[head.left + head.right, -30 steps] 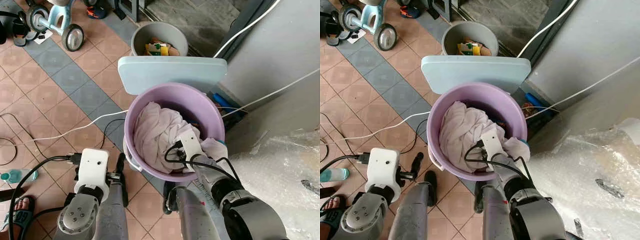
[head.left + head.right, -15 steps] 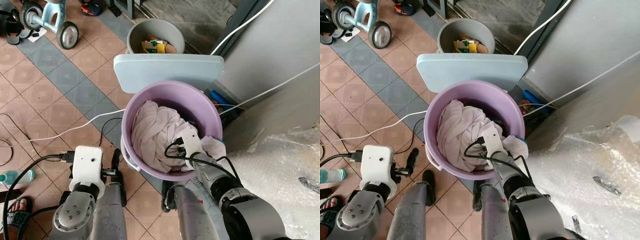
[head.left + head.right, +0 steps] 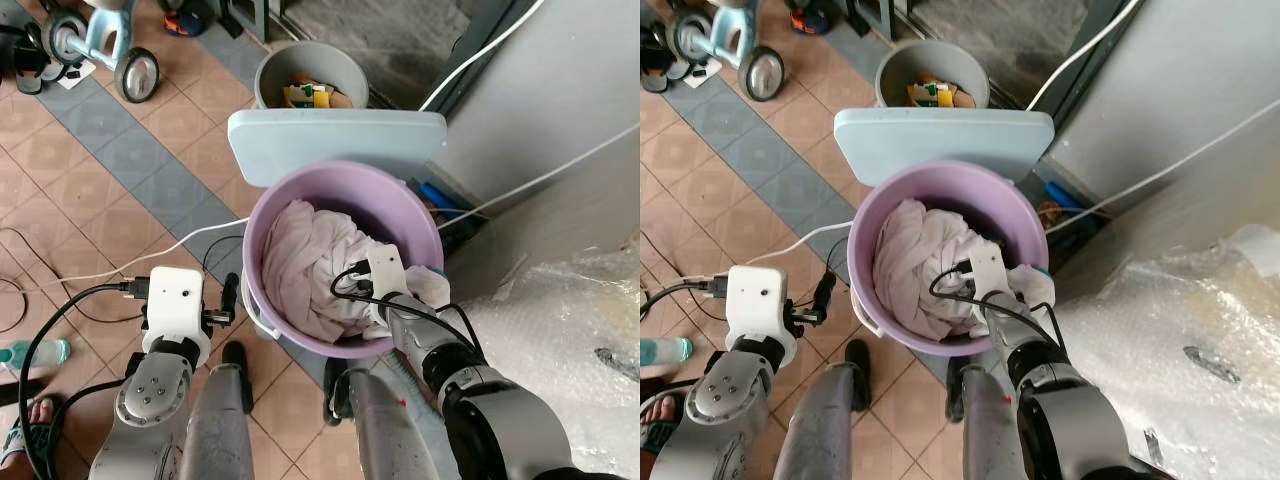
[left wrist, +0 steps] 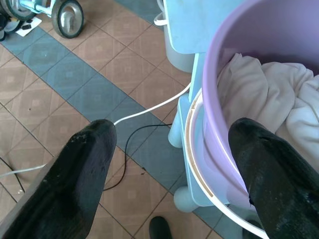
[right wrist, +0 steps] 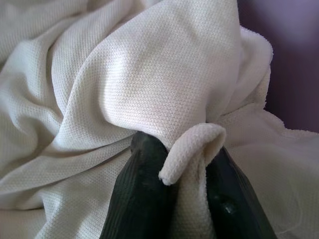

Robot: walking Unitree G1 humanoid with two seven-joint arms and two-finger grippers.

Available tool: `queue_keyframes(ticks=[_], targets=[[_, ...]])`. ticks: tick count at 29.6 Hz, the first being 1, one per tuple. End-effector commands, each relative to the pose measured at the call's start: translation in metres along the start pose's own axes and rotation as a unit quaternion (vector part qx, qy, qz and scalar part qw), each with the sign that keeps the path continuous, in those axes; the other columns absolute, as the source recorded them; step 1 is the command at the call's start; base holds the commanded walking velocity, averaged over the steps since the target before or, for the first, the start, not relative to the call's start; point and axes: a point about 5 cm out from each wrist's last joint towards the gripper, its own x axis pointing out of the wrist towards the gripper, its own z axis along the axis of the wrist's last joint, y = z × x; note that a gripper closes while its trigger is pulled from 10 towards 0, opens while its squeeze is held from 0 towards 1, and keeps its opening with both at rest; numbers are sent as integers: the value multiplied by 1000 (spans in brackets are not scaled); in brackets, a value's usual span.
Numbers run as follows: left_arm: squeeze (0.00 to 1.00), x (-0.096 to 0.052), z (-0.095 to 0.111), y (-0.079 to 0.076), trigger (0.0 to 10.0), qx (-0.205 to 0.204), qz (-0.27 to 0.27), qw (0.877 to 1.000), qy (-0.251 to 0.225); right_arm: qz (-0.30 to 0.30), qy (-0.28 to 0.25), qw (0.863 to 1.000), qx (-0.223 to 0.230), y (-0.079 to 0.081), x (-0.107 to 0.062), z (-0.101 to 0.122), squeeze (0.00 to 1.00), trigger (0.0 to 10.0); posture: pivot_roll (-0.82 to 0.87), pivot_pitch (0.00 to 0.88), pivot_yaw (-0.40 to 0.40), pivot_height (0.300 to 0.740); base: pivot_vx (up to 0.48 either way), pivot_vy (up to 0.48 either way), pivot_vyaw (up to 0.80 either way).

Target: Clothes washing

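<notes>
Two black fingers of my right gripper (image 5: 182, 199) now pinch a fold of white cloth (image 3: 315, 265) in the purple tub (image 3: 410, 205). My left gripper (image 4: 169, 164) is beside the tub's left rim, jaws wide and empty, so lifting looks next.

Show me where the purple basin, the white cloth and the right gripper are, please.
purple basin (image 3: 411, 206): left eye view, far inner wall.
white cloth (image 3: 312, 250): left eye view, middle of the bundle.
right gripper (image 5: 182, 186): right wrist view, between its fingertips, on the pinched fold.

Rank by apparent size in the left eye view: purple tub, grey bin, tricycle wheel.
1. purple tub
2. grey bin; it sits farther away, so its true size is unsure
3. tricycle wheel
</notes>
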Motion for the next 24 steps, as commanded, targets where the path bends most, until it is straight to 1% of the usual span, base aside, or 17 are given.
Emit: queue_keyframes(ticks=[1, 2, 3, 4, 5, 6, 7, 8, 10, 11, 15, 16, 17, 18, 19, 21, 24], targets=[[0, 2, -9, 1, 10000, -8, 1, 1000, 17, 5, -13, 1000, 14, -4, 0, 2, 0, 0, 176, 260, -89, 740, 0, 0, 0], [0, 9, -8, 0, 10000, -17, 2, 1000, 17, 12, -62, 998, 25, -9, -1, 24, 0, 0, 174, 239, -84, 740, 0, 0, 0], [0, 12, -7, 0, 10000, -22, 2, 1000, 15, 15, -88, 996, 31, -12, -1, 35, 0, 0, 172, 233, -84, 740, 0, 0, 0], [0, 18, -1, -2, 10000, -27, -2, 1000, 5, 23, -129, 990, 43, -19, -4, 57, 0, 0, 165, 211, -77, 740, 0, 0, 0], [0, 18, -1, -2, 10000, -27, -2, 1000, 5, 23, -129, 990, 43, -19, -4, 57, 0, 0, 165, 211, -77, 740, 0, 0, 0], [0, 24, 2, -2, 10000, -25, -6, 1000, -4, 29, -172, 983, 47, -28, -8, 80, 0, 0, 152, 192, -72, 740, 0, 0, 0], [0, 24, 2, -2, 10000, -25, -6, 1000, -4, 29, -172, 983, 47, -28, -8, 80, 0, 0, 152, 192, -72, 740, 0, 0, 0], [0, 30, 0, -1, 10000, -25, -6, 1000, -5, 37, -201, 978, 47, -34, -13, 96, 0, 0, 129, 166, -68, 740, 0, 0, 0], [0, 34, -3, -3, 10000, -29, -11, 1000, 2, 37, -229, 971, 52, -43, -19, 109, 0, 0, 115, 137, -68, 740, 0, 0, 0], [0, 38, -4, -6, 10000, -38, -19, 999, 6, 34, -251, 965, 64, -51, -26, 118, 0, 0, 106, 126, -56, 740, 0, 0, 0], [0, 44, -3, -11, 10000, -26, -19, 999, -2, 34, -292, 952, 81, -58, -39, 126, 0, 0, 88, 90, -30, 740, 0, 0, 0], [0, 47, 2, -13, 10000, -26, -8, 1000, -15, 24, -336, 937, 90, -63, -56, 135, 0, 0, 82, 87, -19, 740, 0, 0, 0], [0, 47, 2, -13, 10000, -26, -8, 1000, -15, 24, -336, 937, 90, -63, -56, 135, 0, 0, 82, 87, -19, 740, 0, 0, 0], [0, 51, 5, -13, 10000, -25, 5, 999, -19, 15, -372, 923, 93, -65, -71, 140, 0, 0, 77, 71, -11, 740, 0, 0, 0], [0, 54, 7, -12, 10000, -20, 14, 999, -27, 10, -386, 916, 108, -67, -78, 141, 0, 0, 72, 62, -2, 740, 0, 0, 0], [0, 59, 8, -9, 10000, -20, 26, 999, -35, 4, -405, 904, 139, -69, -91, 142, 0, 0, 61, 52, 7, 740, 0, 0, 0], [0, 62, 8, -10, 10000, -18, 30, 999, -39, -6, -423, 894, 147, -71, -108, 142, 0, 0, 44, 47, 18, 740, 0, 0, 0]])
